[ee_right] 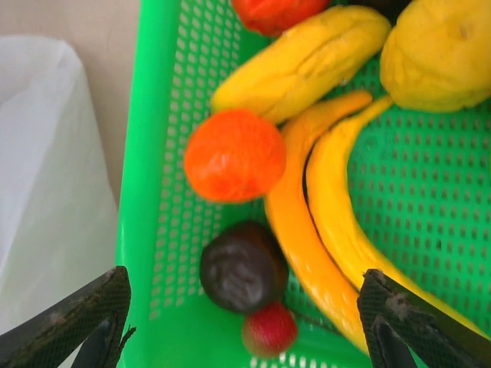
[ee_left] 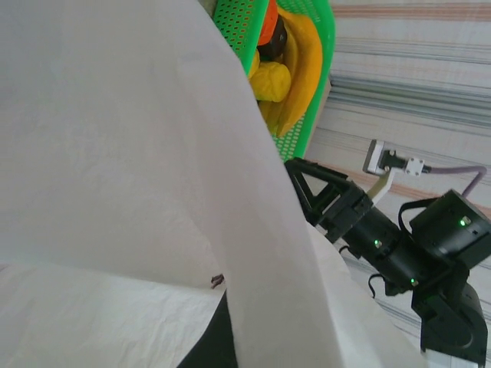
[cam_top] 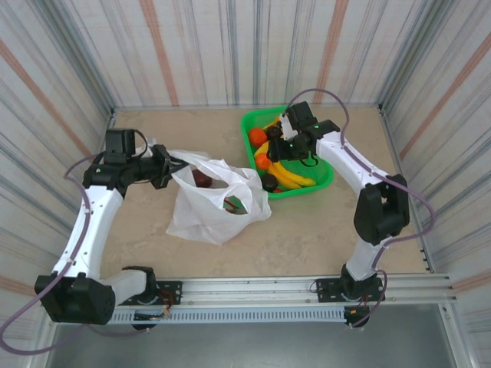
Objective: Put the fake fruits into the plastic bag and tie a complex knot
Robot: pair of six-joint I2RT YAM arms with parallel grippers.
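We had the right gripper (ee_right: 242,287) over the green basket (ee_right: 146,115), upper right in the overhead view, jaws wide and empty above a dark maroon fruit (ee_right: 244,267), with the orange fruit (ee_right: 234,156) and bananas (ee_right: 307,245) beside it. At centre desk (cam_top: 307,230), the left gripper (cam_top: 170,166) pinched the plastic bag (cam_top: 219,218) by its rim, two fruits (cam_top: 202,179) inside.
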